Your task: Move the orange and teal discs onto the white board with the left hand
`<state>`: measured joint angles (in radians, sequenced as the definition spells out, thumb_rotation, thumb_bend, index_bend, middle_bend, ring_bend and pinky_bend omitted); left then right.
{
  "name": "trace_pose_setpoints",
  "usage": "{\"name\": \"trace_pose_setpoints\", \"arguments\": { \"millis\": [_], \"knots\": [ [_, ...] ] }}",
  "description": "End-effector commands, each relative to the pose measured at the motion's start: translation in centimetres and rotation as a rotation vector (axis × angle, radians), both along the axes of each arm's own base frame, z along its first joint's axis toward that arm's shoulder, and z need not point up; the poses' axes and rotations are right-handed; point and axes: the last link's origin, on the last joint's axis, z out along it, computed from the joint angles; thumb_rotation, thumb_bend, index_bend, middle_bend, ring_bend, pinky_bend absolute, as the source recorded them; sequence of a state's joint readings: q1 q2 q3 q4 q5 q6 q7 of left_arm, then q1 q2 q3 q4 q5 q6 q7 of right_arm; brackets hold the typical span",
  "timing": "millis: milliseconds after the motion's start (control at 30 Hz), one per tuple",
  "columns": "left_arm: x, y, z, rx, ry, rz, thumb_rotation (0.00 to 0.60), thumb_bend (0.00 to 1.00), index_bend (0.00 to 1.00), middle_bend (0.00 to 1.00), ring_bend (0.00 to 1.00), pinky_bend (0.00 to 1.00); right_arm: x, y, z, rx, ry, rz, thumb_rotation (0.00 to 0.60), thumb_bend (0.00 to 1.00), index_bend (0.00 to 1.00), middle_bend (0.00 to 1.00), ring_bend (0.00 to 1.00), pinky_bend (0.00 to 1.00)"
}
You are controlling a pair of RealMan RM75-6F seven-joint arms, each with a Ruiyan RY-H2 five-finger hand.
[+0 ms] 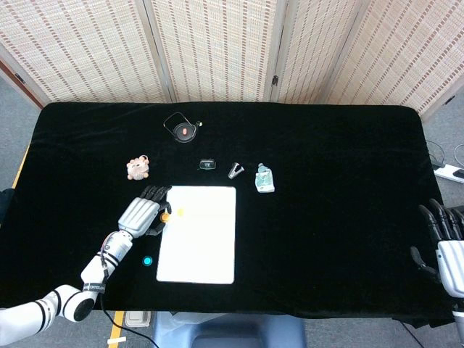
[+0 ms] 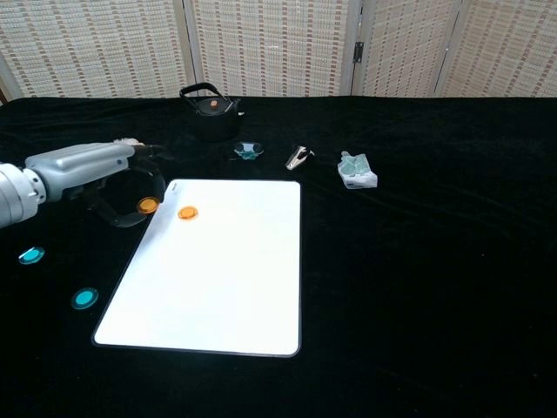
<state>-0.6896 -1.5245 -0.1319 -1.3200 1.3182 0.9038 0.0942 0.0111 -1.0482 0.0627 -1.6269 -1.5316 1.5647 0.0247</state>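
Orange disc [image 2: 149,205] number one sits pinched in the curled fingers of the left hand [image 2: 104,174], raised just off the left edge of the white board [image 2: 218,270]; the head view shows the same hand [image 1: 142,216] with that disc [image 1: 164,216] right at the board's [image 1: 199,239] left rim. A second orange disc [image 2: 187,212] already lies flat on the board near its far left corner. Two teal discs rest on the black tablecloth [image 2: 418,261] to the left of the board: one [image 2: 84,299] near the board's near left corner, the other [image 2: 31,255] further left, well apart from it. The right hand [image 1: 446,243] shows only in the head view, at the table's right edge, holding nothing, its fingers extended and slightly spread.
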Motion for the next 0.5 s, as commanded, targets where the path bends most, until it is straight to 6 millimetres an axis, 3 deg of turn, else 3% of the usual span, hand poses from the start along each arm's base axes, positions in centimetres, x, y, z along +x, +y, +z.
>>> {"name": "trace_pose_setpoints", "arguments": {
  "millis": [33, 267, 500],
  "knots": [
    [1.9, 0.6, -0.6, -0.017, 0.001, -0.029, 0.600, 0.46, 0.52, 0.08, 0.00, 0.00, -0.1, 0.0, 0.1, -0.001, 0.000, -0.002, 0.600, 0.42, 0.00, 0.00, 0.00, 0.00],
    [4.8, 2.1, -2.4, -0.053, 0.007, -0.044, 0.600, 0.45, 0.51, 0.08, 0.00, 0.00, -0.5, 0.1, 0.2, -0.005, -0.003, -0.015, 0.600, 0.42, 0.00, 0.00, 0.00, 0.00],
    [6.1, 3.0, -4.0, -0.070, 0.032, -0.031, 0.600, 0.45, 0.50, 0.08, 0.00, 0.00, -0.7, 0.0, 0.3, -0.005, -0.006, -0.020, 0.600, 0.42, 0.00, 0.00, 0.00, 0.00]
  ]
}}
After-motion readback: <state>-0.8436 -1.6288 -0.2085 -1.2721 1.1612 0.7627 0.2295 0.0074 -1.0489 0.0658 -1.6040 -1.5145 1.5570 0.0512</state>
